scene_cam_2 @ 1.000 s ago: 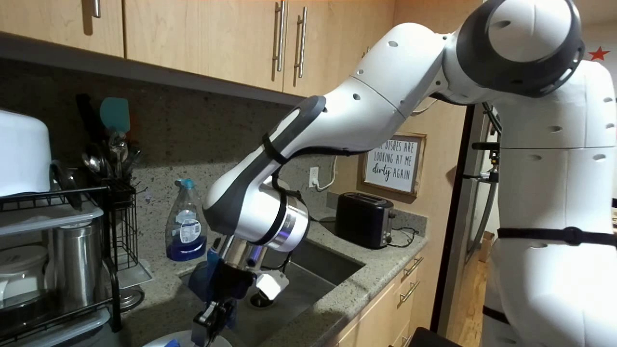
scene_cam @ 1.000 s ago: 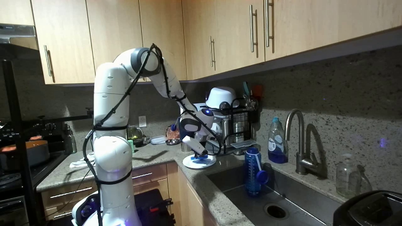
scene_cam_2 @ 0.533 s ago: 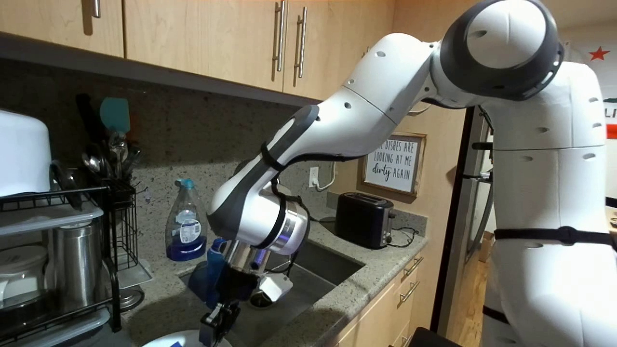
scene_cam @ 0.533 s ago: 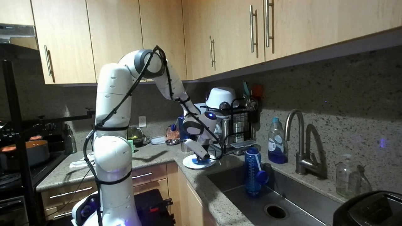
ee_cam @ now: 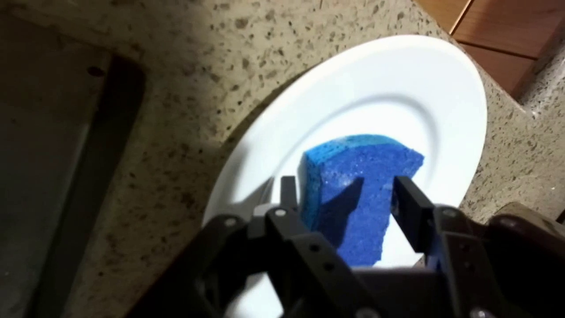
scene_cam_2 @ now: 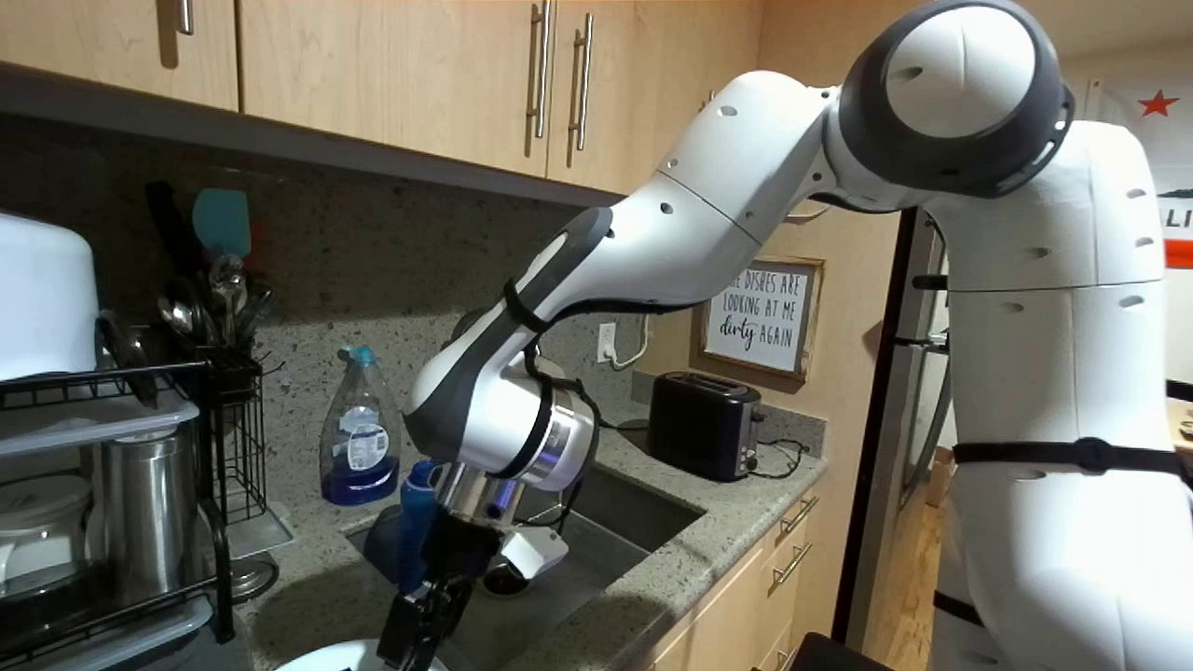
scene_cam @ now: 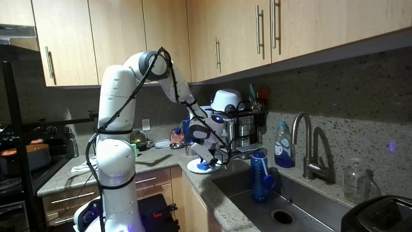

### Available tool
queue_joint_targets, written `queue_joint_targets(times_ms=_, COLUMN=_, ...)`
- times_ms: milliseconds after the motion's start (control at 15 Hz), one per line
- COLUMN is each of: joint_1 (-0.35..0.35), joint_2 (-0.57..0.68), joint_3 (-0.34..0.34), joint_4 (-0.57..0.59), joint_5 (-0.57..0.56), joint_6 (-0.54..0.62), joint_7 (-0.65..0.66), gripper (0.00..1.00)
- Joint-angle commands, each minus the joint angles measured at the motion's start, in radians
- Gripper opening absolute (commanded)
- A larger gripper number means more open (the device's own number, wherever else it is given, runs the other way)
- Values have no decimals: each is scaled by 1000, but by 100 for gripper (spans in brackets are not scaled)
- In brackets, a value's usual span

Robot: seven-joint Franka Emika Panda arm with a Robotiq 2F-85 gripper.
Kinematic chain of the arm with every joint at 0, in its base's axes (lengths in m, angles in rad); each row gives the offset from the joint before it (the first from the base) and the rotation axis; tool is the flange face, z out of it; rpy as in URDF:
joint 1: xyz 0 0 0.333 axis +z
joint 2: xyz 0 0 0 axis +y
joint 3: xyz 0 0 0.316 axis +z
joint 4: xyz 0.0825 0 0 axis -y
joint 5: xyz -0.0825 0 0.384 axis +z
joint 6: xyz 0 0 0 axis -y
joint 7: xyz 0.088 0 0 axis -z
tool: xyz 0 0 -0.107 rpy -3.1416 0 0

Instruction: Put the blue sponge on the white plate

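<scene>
The blue sponge (ee_cam: 371, 168) lies on the white plate (ee_cam: 397, 62), toward its middle, in the wrist view. My gripper (ee_cam: 344, 180) stands open over it, one finger (ee_cam: 289, 192) beside the sponge's left edge and the opposite finger (ee_cam: 412, 210) near its right edge. White shows between the sponge and the left finger, so it is not gripped. In an exterior view the sponge (scene_cam: 202, 166) is seen on the plate (scene_cam: 192, 167) under the gripper. The plate (scene_cam_2: 326, 658) is cut off by the bottom edge in an exterior view, where the gripper mostly hides the sponge.
The sink (scene_cam: 231, 183) lies beside the plate, with a blue water bottle (scene_cam: 259, 177) standing in it. A dish rack (scene_cam: 246, 129) and a metal cup (scene_cam: 190, 150) are behind the plate. The soap bottle (scene_cam: 284, 146) stands beyond the sink near the faucet (scene_cam: 307, 145).
The gripper's fingers have come apart and let go of the sponge, which now shows more plainly on the plate. Before that, the arm shifted a little toward the sink.
</scene>
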Motion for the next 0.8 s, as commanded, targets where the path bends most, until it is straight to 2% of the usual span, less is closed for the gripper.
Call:
queue_joint_targets(times_ms=0, joint_1=29, joint_2=-96, joint_3=27, joint_4=-78, joint_5=13, joint_6=-2, joint_7=55, gripper=92)
queue_joint_targets(times_ms=133, joint_1=49, joint_2=-137, joint_3=40, joint_4=-110, joint_5=11, joint_6=-3, joint_7=83, gripper=100)
queue_joint_targets(times_ms=467, joint_1=106, joint_2=-249, joint_3=59, joint_4=-183, joint_5=-5, joint_6=1, joint_7=173, gripper=100)
queue_joint_targets(times_ms=733, joint_1=135, joint_2=-333, joint_3=57, joint_4=-251, joint_5=-46, joint_6=53, joint_7=275, gripper=100)
